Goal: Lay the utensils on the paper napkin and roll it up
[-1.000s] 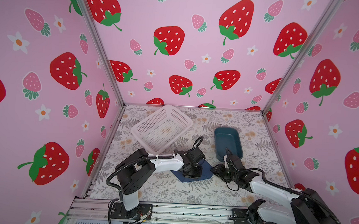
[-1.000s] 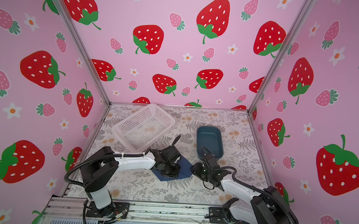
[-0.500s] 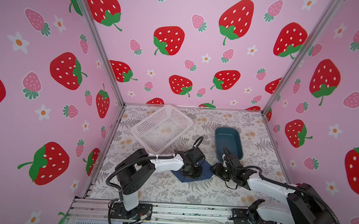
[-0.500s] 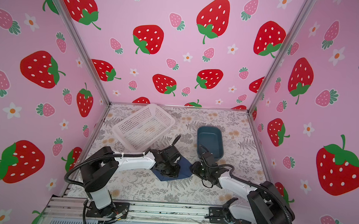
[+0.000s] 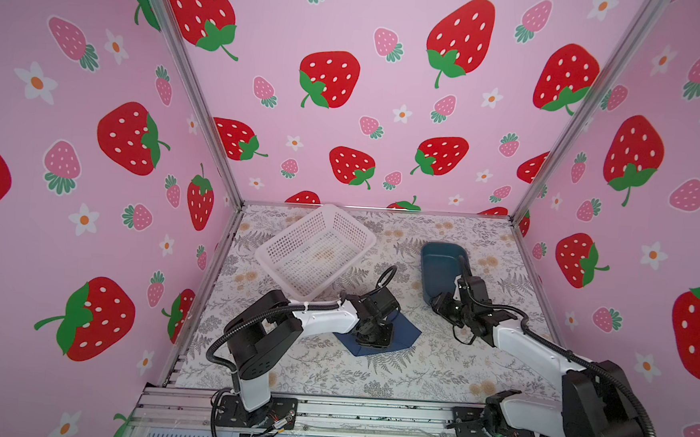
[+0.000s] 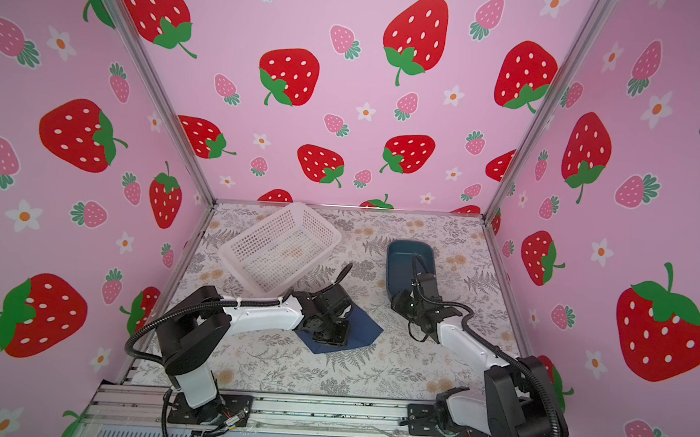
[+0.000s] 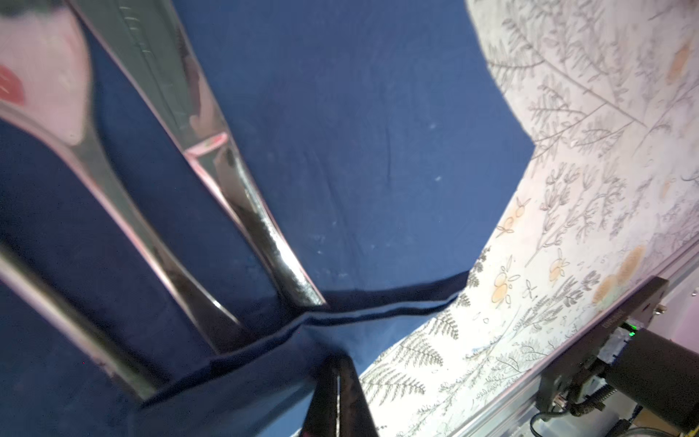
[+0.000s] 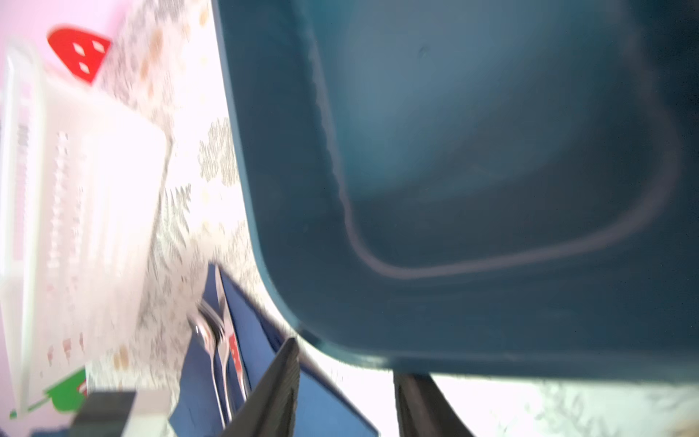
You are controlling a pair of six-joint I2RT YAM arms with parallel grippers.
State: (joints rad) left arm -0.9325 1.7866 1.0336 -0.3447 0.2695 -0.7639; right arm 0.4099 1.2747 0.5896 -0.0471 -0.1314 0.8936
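1. In both top views the left gripper (image 5: pixel 370 338) sits low on the thin dark navy paper napkin (image 5: pixel 405 335), which lies mid-table. The right gripper (image 5: pixel 439 305) hovers just beside the teal rounded plastic tray (image 5: pixel 442 246). The white perforated plastic basket (image 5: pixel 364 233) looks empty.
2. Left wrist view: three slim shiny silver metal utensils (image 7: pixel 261 227) lie on the napkin, their handles ending at its folded hem. The left jaws are closed with their tips at that hem; whether paper is pinched I cannot tell. To roll well, I judge, keep the fold snug over the handles and turn evenly so nothing slides out.
3. Right wrist view: the right jaws stand partly apart and hold nothing. The tray is empty.
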